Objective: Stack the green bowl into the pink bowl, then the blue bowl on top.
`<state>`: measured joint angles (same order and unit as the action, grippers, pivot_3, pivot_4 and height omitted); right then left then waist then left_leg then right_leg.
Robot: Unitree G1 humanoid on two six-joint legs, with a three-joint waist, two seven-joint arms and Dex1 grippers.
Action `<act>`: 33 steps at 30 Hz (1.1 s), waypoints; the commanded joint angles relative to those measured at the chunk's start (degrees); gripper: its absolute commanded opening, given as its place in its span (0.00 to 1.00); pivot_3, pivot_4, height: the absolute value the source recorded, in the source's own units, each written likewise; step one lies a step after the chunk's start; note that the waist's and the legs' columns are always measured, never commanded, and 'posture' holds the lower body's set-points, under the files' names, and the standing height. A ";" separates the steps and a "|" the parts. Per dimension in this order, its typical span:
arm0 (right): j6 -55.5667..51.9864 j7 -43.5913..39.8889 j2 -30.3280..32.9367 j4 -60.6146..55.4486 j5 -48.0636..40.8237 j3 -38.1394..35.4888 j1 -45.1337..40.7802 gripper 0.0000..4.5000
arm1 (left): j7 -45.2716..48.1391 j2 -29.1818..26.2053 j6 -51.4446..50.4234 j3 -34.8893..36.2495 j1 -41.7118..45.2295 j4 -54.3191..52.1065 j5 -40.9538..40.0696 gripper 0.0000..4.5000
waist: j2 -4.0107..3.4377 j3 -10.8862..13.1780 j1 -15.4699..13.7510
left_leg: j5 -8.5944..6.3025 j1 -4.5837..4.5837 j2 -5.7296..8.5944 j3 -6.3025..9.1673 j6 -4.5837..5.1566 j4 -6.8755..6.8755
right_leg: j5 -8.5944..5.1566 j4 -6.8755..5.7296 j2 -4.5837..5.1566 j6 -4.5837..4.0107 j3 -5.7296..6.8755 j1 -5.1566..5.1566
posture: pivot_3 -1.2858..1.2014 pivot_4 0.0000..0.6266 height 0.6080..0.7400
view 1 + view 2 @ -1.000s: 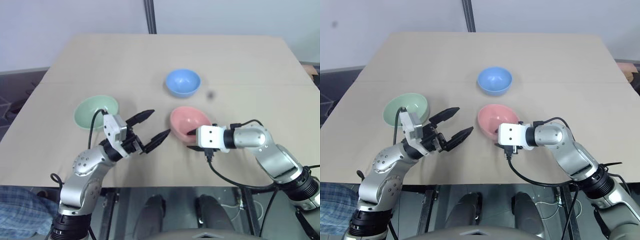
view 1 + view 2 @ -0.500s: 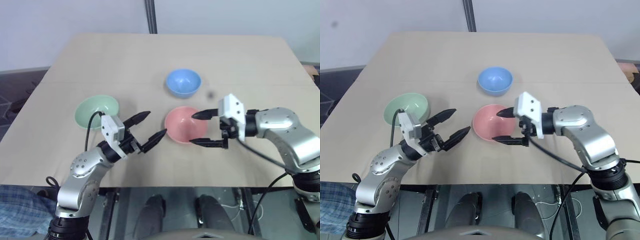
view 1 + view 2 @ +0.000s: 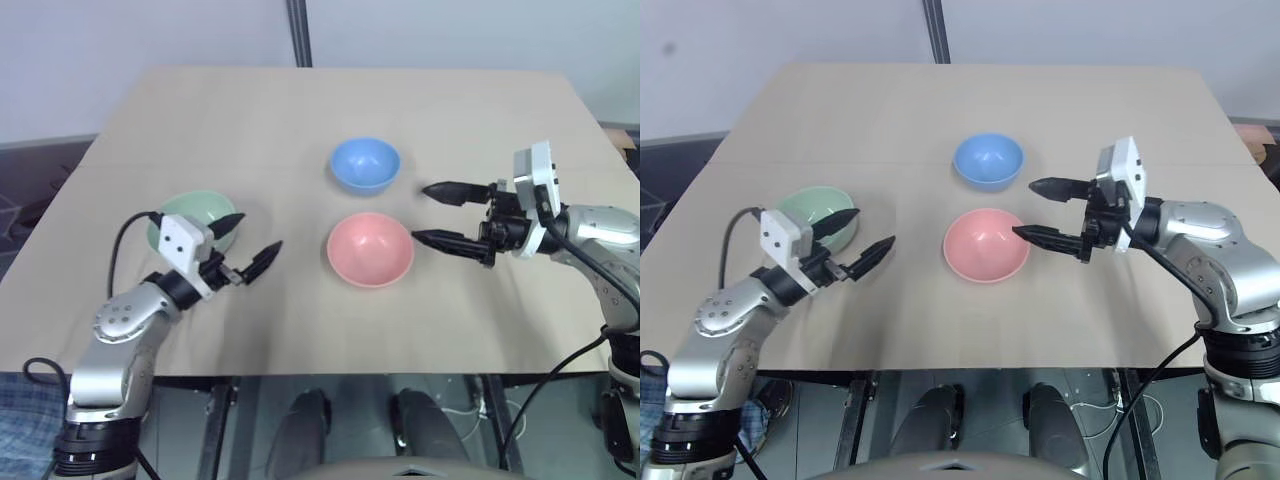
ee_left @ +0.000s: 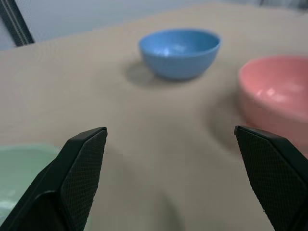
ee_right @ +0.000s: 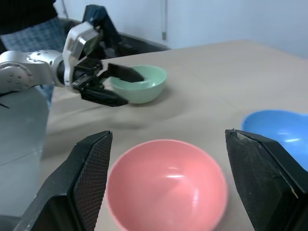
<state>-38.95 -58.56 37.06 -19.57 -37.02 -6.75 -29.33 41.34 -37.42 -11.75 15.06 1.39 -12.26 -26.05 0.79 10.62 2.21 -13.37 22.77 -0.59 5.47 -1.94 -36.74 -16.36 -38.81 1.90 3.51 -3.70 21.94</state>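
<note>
Beige and bare apart from three bowls, the counter [image 3: 300, 110] carries everything we need, and we take the pink bowl [image 3: 370, 248] at its middle as our landmark. Nothing is stacked yet: each bowl sits upright on its own patch of the counter, all three apart from one another. Our green bowl [image 3: 190, 215] stands well to the left of the pink bowl, and the blue bowl [image 3: 365, 164] sits just beyond the pink bowl, a little way farther from us. Our left gripper [image 3: 245, 252] hangs between the green bowl and the pink bowl, hard by the green bowl's near rim, with its jaws spread wide and nothing between them; whether a finger brushes that rim we cannot tell. Our right gripper [image 3: 440, 214] floats to the right of the pink bowl, above the counter, pointing toward it, its jaws likewise parted and empty. So we judge the task to be at its very beginning: the pink bowl lies ready as the base, and both moves remain, first the green bowl into the pink bowl, then the blue bowl on top. From the left gripper's place beside the green bowl, we reckon that taking hold of its rim is the step in hand.
</note>
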 commanded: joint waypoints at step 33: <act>3.07 0.94 2.89 -2.80 -5.34 -0.45 -3.69 0.88 | 2.36 -4.87 2.96 0.53 0.13 10.17 10.47 0.54 | -0.03 0.03 0.02 | 0.00 0.04 0.00 -0.02 0.00 0.21 | 0.00 0.04 0.04 0.00 -0.01 0.13 | 0.52 0.24 1.00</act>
<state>-37.19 -57.70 39.12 -21.44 -42.30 -6.68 -32.84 43.84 -41.08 -9.27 15.15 1.08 -2.11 -16.25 0.76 10.65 2.23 -13.37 22.81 -0.60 5.44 -1.94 -36.53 -16.36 -38.77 1.94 3.50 -3.71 22.07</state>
